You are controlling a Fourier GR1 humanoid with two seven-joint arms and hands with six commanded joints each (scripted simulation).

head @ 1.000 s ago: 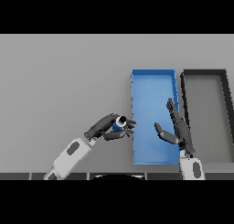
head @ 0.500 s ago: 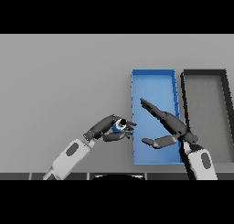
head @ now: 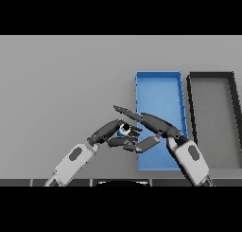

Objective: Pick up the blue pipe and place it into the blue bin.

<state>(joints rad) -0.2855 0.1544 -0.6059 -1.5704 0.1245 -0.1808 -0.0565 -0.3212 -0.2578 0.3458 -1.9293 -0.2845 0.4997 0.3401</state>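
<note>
The blue pipe (head: pixel 125 129) shows only as a small round end between dark fingers, just left of the blue bin (head: pixel 158 86). My left hand (head: pixel 109 132) is curled round it, held a little above the table. My right hand (head: pixel 153 126) reaches in from the lower right over the bin's left wall, its fingers straight and pointing left toward the pipe, its thumb below. The fingertips of both hands meet around the pipe, and most of the pipe is hidden.
A black bin (head: pixel 213 89) stands right of the blue bin, their long sides nearly touching. Grey table (head: pixel 61 84) stretches to the left and behind.
My right hand has swung left from over the blue bin's middle to its left wall, its fingers now reaching the pipe. The left hand with the pipe has barely shifted.
</note>
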